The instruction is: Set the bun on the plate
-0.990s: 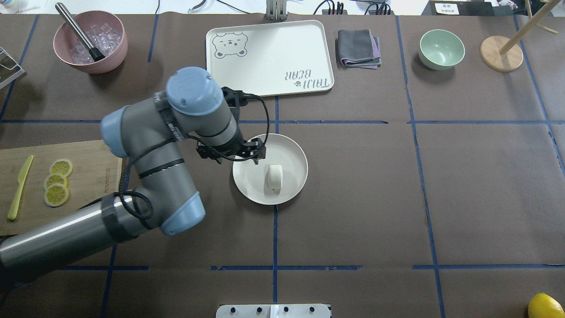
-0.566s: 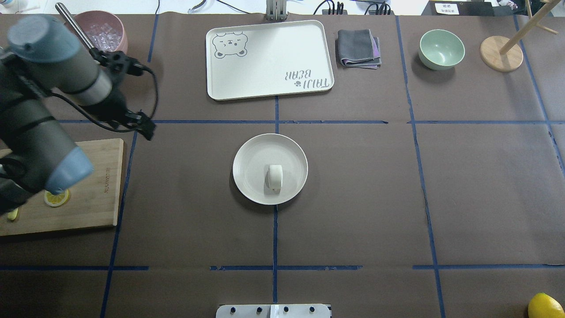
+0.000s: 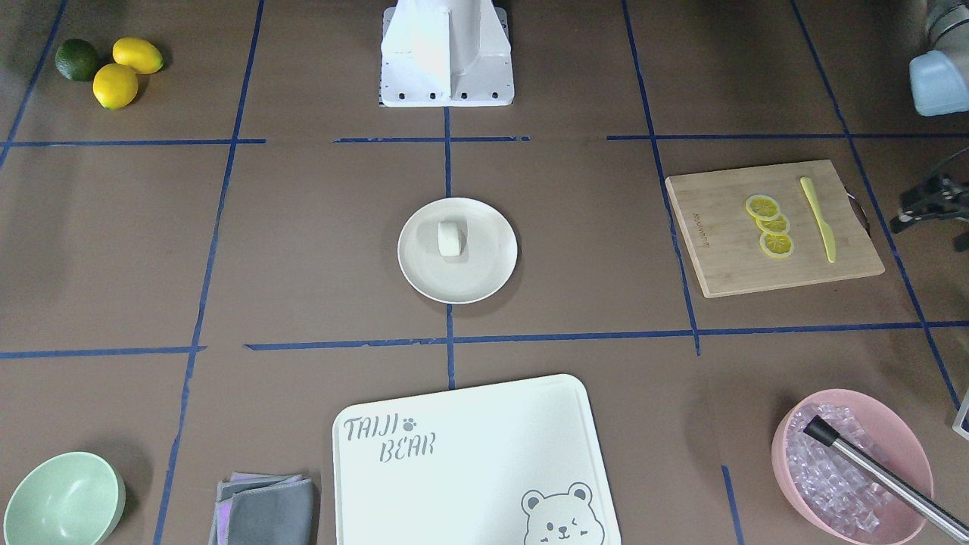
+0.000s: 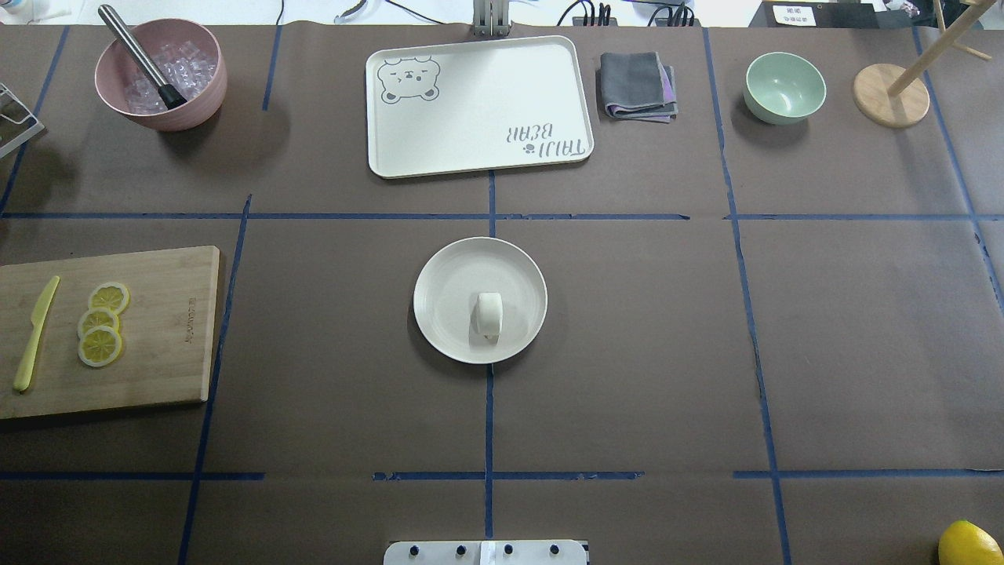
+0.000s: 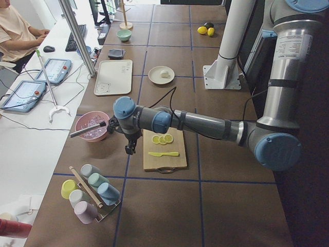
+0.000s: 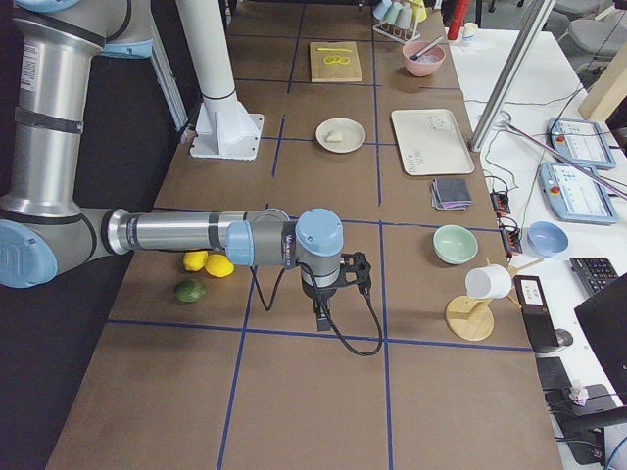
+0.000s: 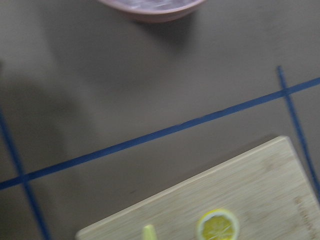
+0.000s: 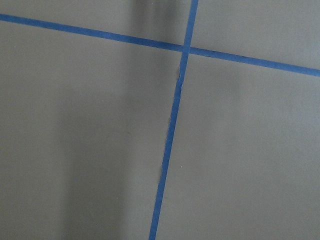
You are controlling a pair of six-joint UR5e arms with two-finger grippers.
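The white bun (image 4: 489,314) lies inside the round cream plate (image 4: 439,267) at the table's centre, slightly toward the robot's side; it also shows as the bun (image 3: 450,238) on the plate (image 3: 484,280) in the front-facing view. Nothing touches it. My left gripper (image 5: 129,149) hangs far from the plate, over bare table between the pink bowl and the cutting board; I cannot tell whether it is open or shut. My right gripper (image 6: 321,317) hovers over the table at the robot's right end, near the lemons; its state cannot be told either.
A bear-printed tray (image 4: 478,102), folded cloth (image 4: 637,85) and green bowl (image 4: 784,86) line the far side. A pink bowl (image 4: 212,86) of ice holds a metal tool. The cutting board (image 4: 157,337) carries lemon slices and a yellow knife. A lemon (image 4: 971,543) sits near right.
My left arm has pulled away from the plate to the left and left the overhead view. The bun stays where it was on the plate.
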